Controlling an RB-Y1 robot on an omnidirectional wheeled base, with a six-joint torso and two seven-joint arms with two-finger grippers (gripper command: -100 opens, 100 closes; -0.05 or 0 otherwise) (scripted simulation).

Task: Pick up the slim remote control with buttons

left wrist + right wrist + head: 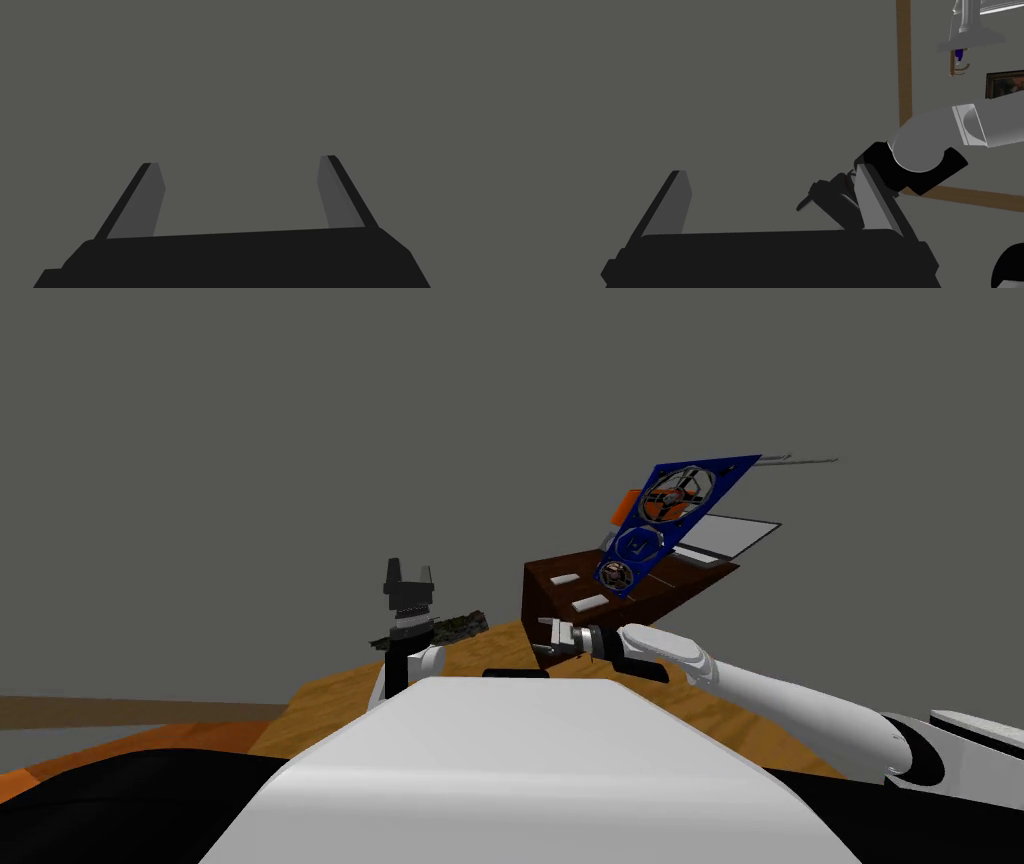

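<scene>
A slim dark mottled object (pixel 452 626) lies on the orange-brown wooden surface (pixel 500 648), just behind my left forearm; whether it has buttons cannot be made out. Two small pale slabs (pixel 565 579) (pixel 590 603) rest on a dark brown cabinet top (pixel 640 588). My left gripper (pixel 410 569) (pixel 240 160) points upward above the dark object, open and empty, facing a flat grey surface. My right gripper (pixel 545 635) (pixel 772 172) reaches left over the wood beside the cabinet's near corner, open and empty. The left arm (pixel 942 140) crosses the right wrist view.
A blue board with round dials (pixel 672 513) leans over the cabinet, with a white flat panel (pixel 735 533) behind it. Grey wall rises beyond the wooden surface. A brown strip (pixel 130 710) runs along the lower left.
</scene>
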